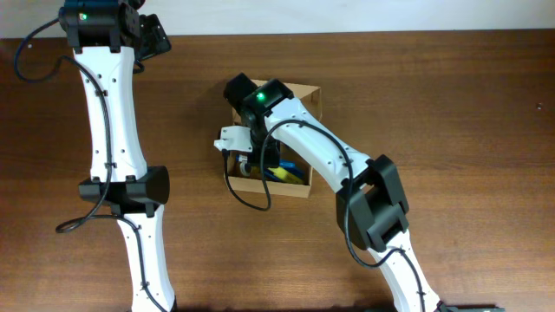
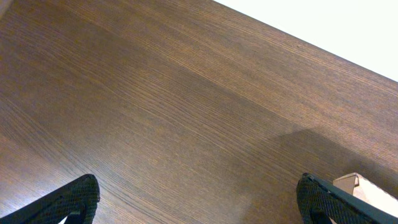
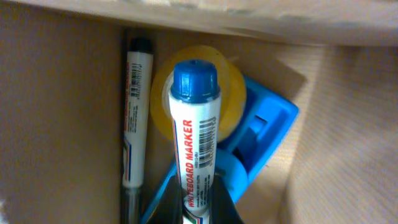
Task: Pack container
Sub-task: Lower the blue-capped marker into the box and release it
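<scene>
The container [image 1: 309, 99], a plain brown cardboard box, sits open-topped on the wooden tabletop [image 1: 451, 104] around the middle of the scene, a little toward the far side. The right arm [image 1: 323, 149] reaches in from the near right and angles down over the box, covering much of its opening in the overhead view. A patch of blue and yellow shows in the box's near right part. In the right wrist view the right jaws are inside the box, clamped on the barrel of a blue-capped whiteboard marker [image 3: 195, 134], whose cap points toward the box wall [image 3: 261, 17]. Behind the cap lies a roll of yellowish tape [image 3: 160, 93], seated against a blue plastic holder [image 3: 270, 127]. I cannot tell whether the held marker touches the tape. A black-capped marker [image 3: 134, 112] lies on the box floor just left of the tape, along the side wall. The left arm [image 1: 108, 113] runs from the near edge up to the far left corner of the tabletop, well apart from the box. Its jaws stand wide apart and hold nothing, with one dark fingertip [image 2: 74, 200] at each lower corner of the left wrist view, bare wood between them, and a corner of the cardboard box [image 2: 368, 188] just beyond the right one.
</scene>
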